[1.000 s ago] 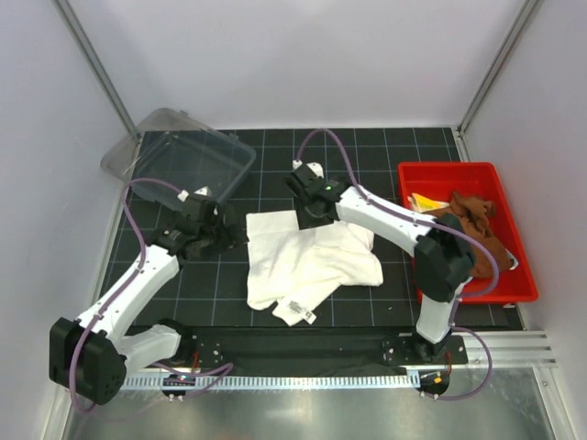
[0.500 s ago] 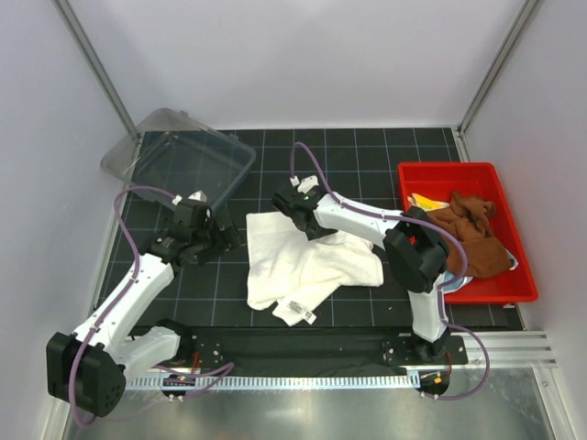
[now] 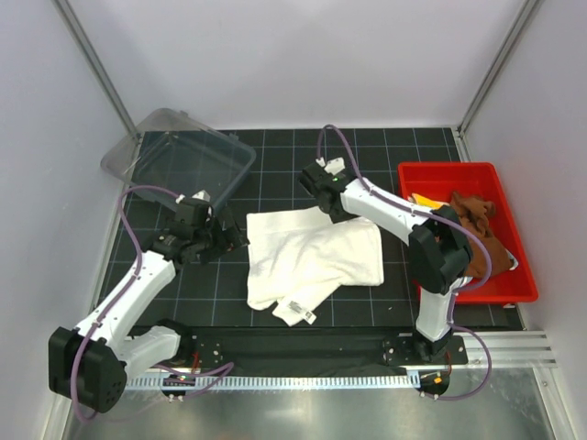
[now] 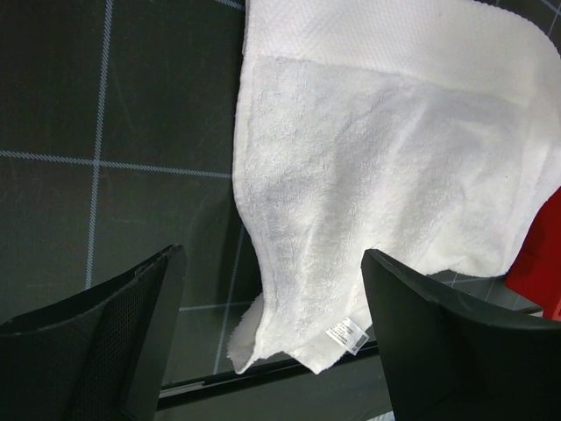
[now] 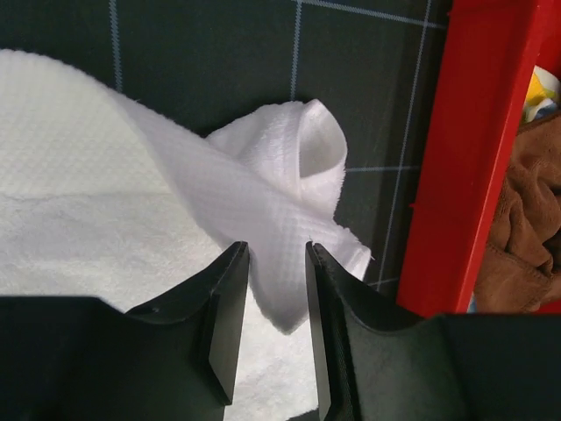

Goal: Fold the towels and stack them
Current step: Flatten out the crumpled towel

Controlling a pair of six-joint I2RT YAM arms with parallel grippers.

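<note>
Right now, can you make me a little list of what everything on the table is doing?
white towel: spread on the black mat, a label at its near corner
red bin: on the right, holding a brown towel and a yellow towel
clear tub: far left, partly off the mat
left jaws: wide open beside the white towel's left edge, holding nothing
right jaws: only a narrow gap, over the white towel's far right corner; cannot tell if they pinch it
</note>
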